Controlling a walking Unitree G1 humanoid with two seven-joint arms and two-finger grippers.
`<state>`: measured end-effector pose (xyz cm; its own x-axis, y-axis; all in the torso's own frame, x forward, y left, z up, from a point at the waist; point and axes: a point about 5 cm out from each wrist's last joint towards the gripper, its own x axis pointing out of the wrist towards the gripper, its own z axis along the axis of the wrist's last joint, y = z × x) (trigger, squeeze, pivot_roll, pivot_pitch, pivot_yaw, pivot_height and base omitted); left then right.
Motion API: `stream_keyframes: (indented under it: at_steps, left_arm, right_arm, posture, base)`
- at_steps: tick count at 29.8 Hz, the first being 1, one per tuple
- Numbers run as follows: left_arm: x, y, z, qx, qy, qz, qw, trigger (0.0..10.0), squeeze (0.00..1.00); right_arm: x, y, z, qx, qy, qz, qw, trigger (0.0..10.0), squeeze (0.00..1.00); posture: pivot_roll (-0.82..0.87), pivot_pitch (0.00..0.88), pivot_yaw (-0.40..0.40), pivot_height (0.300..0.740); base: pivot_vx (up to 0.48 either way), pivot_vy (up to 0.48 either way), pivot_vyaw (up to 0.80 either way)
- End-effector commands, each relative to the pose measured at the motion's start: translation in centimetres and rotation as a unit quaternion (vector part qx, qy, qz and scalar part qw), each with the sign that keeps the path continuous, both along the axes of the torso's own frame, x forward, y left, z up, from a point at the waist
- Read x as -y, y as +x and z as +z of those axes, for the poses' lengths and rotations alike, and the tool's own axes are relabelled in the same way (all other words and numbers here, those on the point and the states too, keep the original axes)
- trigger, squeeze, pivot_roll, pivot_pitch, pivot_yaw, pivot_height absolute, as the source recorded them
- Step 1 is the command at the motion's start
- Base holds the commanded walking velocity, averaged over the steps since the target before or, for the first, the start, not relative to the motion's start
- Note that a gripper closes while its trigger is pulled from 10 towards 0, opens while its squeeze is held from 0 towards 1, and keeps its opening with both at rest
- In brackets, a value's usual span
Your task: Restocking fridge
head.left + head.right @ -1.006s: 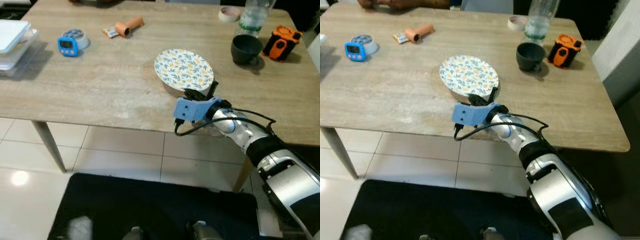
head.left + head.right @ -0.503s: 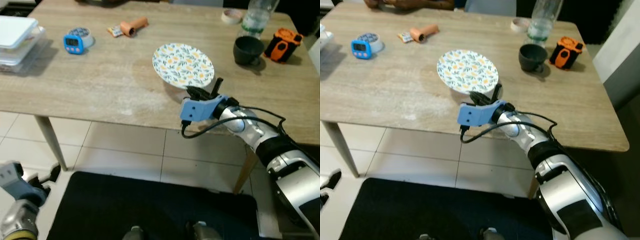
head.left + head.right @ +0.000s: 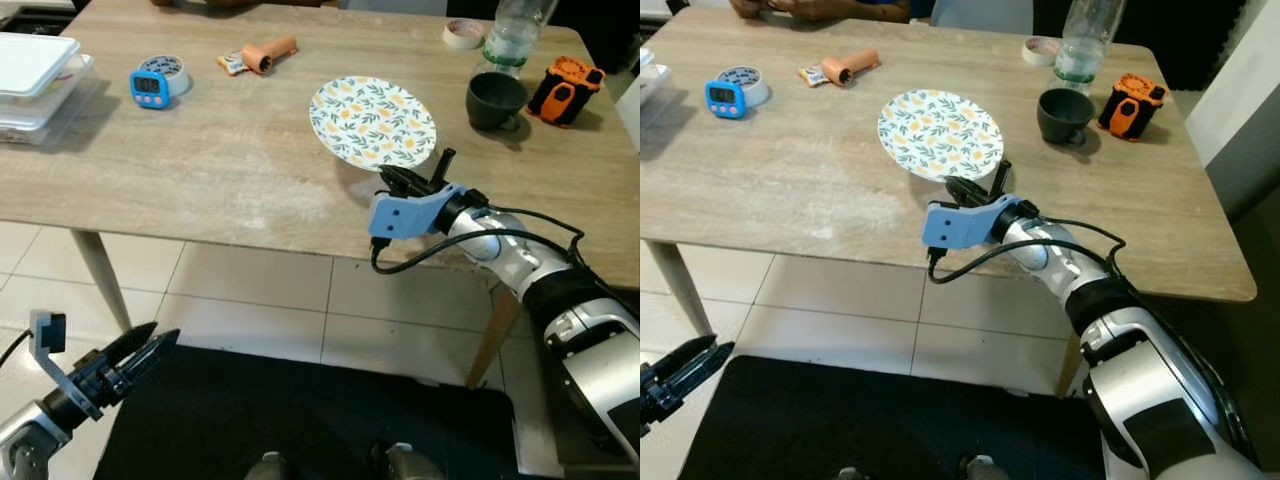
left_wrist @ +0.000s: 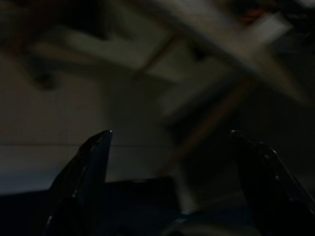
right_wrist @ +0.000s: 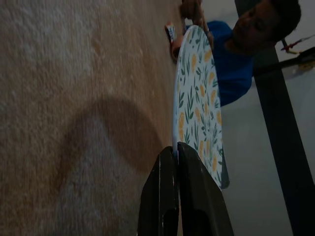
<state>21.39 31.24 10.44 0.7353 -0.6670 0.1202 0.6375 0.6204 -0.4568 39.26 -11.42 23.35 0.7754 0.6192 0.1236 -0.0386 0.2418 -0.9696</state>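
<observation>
A round plate (image 3: 372, 120) with a yellow and green leaf print hangs a little above the wooden table (image 3: 200, 170), tilted, with its shadow on the wood beneath. My right gripper (image 3: 395, 176) is shut on the plate's near rim; in the right wrist view its fingers (image 5: 167, 191) pinch the edge of the plate (image 5: 197, 98). My left gripper (image 3: 140, 352) is low at the left, over the tiled floor beside a table leg, open and holding nothing.
On the table stand a blue timer (image 3: 146, 86), an orange roll (image 3: 268, 52), a dark cup (image 3: 493, 98), a clear bottle (image 3: 510, 35), an orange device (image 3: 565, 85) and stacked white containers (image 3: 35, 70). A person's hands (image 3: 810, 8) rest at the far edge. A black mat (image 3: 300, 410) lies below.
The plate has risen off the table in my right gripper and moved slightly away from me. My left arm has swung up into view at the lower left.
</observation>
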Motion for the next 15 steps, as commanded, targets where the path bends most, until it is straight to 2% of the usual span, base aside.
stream_keyframes:
  at_steps: [1, 4, 6, 10, 14, 15]
  left_arm:
    - [1.0, -0.1, 0.9, 0.017, -0.025, -0.030, 0.999, 10.0, 0.00]
    - [1.7, 0.4, 1.7, 0.035, -0.039, -0.041, 0.998, 10.0, 0.00]
    - [3.6, 1.9, 4.4, 0.093, -0.078, -0.078, 0.990, 10.0, 0.00]
    - [4.1, 2.1, 5.2, 0.107, -0.087, -0.089, 0.986, 10.0, 0.00]
    - [4.8, 3.0, 8.6, 0.161, -0.147, -0.098, 0.971, 10.0, 0.00]
    - [4.8, 3.0, 8.6, 0.161, -0.147, -0.098, 0.971, 10.0, 0.00]
  right_arm:
    - [-0.1, -0.3, 0.1, 0.006, -0.006, 0.015, 1.000, 0.0, 0.00]
    - [-0.3, -0.4, 0.1, 0.004, -0.006, 0.024, 1.000, 0.0, 0.00]
    - [-1.4, -0.9, 0.0, 0.006, -0.009, 0.057, 0.998, 0.0, 0.00]
    - [-1.7, -1.0, 0.1, 0.008, -0.008, 0.064, 0.998, 0.0, 0.00]
    - [-2.8, -1.8, -0.1, 0.023, -0.020, 0.096, 0.995, 0.0, 0.00]
    - [-2.8, -1.8, -0.1, 0.023, -0.020, 0.096, 0.995, 0.0, 0.00]
  posture:
    - [-0.03, 0.199, 0.006, 0.740]
    - [-0.03, 0.196, 0.003, 0.740]
    - [-0.03, 0.197, 0.003, 0.740]
    - [-0.03, 0.197, 0.003, 0.740]
    - [-0.04, 0.191, 0.006, 0.740]
    - [-0.04, 0.191, 0.006, 0.740]
  base:
    - [0.000, 0.000, 0.00]
    - [0.000, 0.000, 0.00]
    - [0.000, 0.000, 0.00]
    - [0.000, 0.000, 0.00]
    - [0.000, 0.000, 0.00]
    - [0.000, 0.000, 0.00]
